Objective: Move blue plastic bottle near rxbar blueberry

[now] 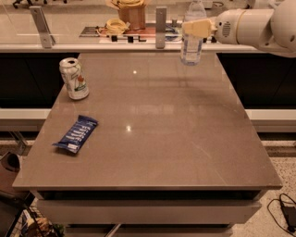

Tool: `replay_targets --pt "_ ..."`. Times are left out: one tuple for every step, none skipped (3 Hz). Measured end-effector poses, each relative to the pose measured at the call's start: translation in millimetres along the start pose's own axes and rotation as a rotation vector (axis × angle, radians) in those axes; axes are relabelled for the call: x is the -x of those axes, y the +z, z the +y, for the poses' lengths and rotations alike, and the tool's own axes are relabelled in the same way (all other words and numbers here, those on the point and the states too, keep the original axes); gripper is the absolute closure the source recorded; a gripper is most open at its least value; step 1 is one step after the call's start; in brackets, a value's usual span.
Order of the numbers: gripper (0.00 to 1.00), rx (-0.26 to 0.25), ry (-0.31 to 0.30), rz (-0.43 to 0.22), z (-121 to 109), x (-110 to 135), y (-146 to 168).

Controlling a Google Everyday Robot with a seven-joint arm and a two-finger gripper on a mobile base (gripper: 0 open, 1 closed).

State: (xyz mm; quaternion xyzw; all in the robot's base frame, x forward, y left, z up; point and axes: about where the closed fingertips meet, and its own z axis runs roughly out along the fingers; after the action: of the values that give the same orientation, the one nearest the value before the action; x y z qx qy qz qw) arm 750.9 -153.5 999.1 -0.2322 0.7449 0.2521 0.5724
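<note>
The blue plastic bottle [192,44] is a clear bottle with a white-and-bluish label. It hangs upright above the far right part of the table [185,139], lifted off the surface. My gripper [196,28] comes in from the right and is shut on the bottle's upper body. The bottle's cap is cut off by the top edge of the view. The rxbar blueberry [76,134] is a dark blue wrapper lying flat near the table's front left edge, far from the bottle.
A green-and-white soda can [74,78] stands at the left side of the table. Behind the table runs a counter [69,44] with a brown container [132,14], cables and metal posts. The floor drops off beyond the table's front and right edges.
</note>
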Motion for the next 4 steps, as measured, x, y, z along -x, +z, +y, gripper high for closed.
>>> replay_targets --pt "1.0 0.076 -0.003 -0.012 37.3 -3.4 -8.8" --pt "1.0 0.128 -0.025 -0.008 76.6 -10.9 -11.0" --pt "1.0 0.16 -0.06 -0.006 112.0 -17.8 -9.8" --pt "1.0 0.186 -0.093 -0.009 145.0 -25.7 -9.8"
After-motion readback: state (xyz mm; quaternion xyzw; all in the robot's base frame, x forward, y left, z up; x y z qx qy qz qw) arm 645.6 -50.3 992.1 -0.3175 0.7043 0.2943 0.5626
